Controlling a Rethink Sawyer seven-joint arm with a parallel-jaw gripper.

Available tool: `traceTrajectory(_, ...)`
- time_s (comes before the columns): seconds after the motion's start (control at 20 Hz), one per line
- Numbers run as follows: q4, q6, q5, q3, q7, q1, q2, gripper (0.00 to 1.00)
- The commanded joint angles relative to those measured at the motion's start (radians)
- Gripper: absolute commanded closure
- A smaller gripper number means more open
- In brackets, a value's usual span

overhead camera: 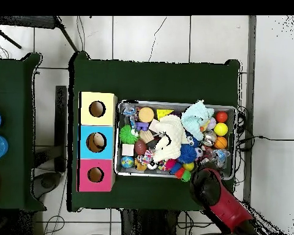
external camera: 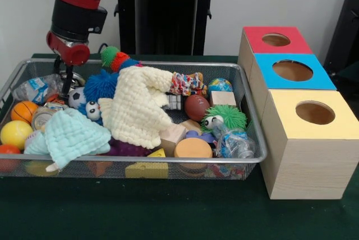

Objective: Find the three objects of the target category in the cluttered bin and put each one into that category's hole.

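The wire mesh bin (external camera: pixel 140 162) is full of toys; it also shows in the overhead view (overhead camera: pixel 177 103). One clear water bottle (external camera: pixel 35 90) lies in its far left corner. A second bottle (external camera: pixel 233 142) lies at the near right, below a green spiky ball. A third bottle does not show. My gripper (external camera: pixel 65 90) reaches down into the bin's far left part, just right of the first bottle. In the overhead view the arm (overhead camera: pixel 212 187) hides it. The red-topped box's hole (external camera: pixel 276 39) is the farthest of the boxes on the right and shows empty (overhead camera: pixel 95 174).
A blue-topped box (external camera: pixel 293 70) and a yellow-topped box (external camera: pixel 314 112) stand in a row with the red one. A cream knitted cloth (external camera: pixel 137 105) and a mint cloth (external camera: pixel 72 135) cover part of the clutter. Balls, blocks and a metal can (external camera: pixel 42 118) fill the bin.
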Motion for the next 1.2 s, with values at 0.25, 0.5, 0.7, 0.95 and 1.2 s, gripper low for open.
traceTrajectory(0.25,-0.011,-0.054,-0.034,0.143,0.247,-0.026,-0.010,0.00)
traceTrajectory(0.5,0.011,-0.049,-0.018,0.111,0.241,-0.004,-0.053,0.00)
traceTrajectory(0.7,0.035,-0.017,0.000,0.091,0.237,0.020,-0.108,0.00)
traceTrajectory(0.95,0.027,0.005,-0.004,0.100,0.228,0.011,-0.107,0.00)
traceTrajectory(1.2,0.020,0.063,0.011,0.075,0.197,0.028,-0.147,0.00)
